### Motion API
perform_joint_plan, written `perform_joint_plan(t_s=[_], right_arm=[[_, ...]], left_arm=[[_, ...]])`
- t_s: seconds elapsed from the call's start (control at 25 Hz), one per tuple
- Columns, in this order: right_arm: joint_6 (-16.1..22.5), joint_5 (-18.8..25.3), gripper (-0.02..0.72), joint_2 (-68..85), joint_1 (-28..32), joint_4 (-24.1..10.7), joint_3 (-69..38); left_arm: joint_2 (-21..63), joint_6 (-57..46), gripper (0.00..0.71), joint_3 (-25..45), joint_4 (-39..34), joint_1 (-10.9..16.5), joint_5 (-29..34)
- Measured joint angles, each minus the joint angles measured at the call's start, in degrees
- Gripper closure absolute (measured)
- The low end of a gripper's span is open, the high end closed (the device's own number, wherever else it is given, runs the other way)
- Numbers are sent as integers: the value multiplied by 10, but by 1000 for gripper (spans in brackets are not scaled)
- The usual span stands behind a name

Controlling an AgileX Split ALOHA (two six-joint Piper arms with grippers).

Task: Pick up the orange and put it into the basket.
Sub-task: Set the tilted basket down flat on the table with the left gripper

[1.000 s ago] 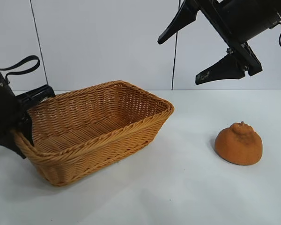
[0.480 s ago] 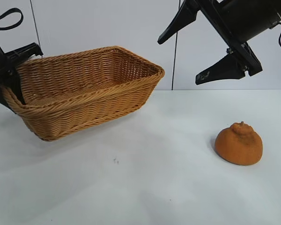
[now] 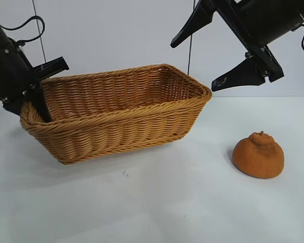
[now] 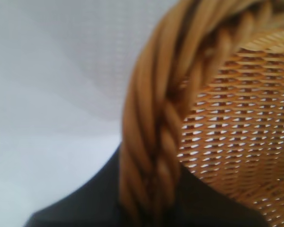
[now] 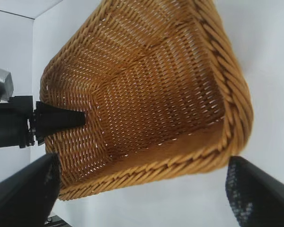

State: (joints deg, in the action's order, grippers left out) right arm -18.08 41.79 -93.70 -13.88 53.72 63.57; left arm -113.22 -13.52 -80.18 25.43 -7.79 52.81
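Left gripper (image 3: 34,104) pinches the tan woven wicker basket's (image 3: 116,129) left rim, right gripper (image 3: 213,61) hangs spread up high — a thin grip that could slip, tipping it away from the bumpy orange-brown domed orange (image 3: 258,155).

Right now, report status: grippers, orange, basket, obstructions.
Left gripper shut on basket rim, basket tilted. Right gripper open, above the table, holding nothing. Orange on table, right of basket, untouched. Nothing between them.

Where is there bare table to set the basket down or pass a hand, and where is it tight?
Bare table runs across the front below the basket and the orange, and between those two. It is tight at the basket's left end, where the left gripper clamps the rim. The open right gripper hangs above the gap.
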Motion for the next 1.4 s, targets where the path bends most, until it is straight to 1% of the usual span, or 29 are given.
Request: perform_joint_plan(t_s=[0.08, 0.24, 0.44, 0.6, 0.92, 1.16, 1.4], right_arm=[[0, 0, 52, 0, 0, 0, 0], [0, 0, 52, 0, 0, 0, 0], [0, 0, 52, 0, 0, 0, 0], [0, 0, 52, 0, 0, 0, 0], [0, 1, 52, 0, 0, 0, 0], [0, 0, 52, 0, 0, 0, 0], [0, 0, 52, 0, 0, 0, 0]], left_arm=[[-13, 30, 625, -23, 0, 0, 21], [-27, 70, 625, -45, -7, -2, 42], [-28, 97, 625, -48, -51, -32, 50], [-28, 98, 625, -48, -55, -45, 49], [-32, 85, 625, -49, -58, -46, 30], [-79, 79, 625, -46, -59, -46, 28], [-109, 79, 625, -43, -38, -46, 20]])
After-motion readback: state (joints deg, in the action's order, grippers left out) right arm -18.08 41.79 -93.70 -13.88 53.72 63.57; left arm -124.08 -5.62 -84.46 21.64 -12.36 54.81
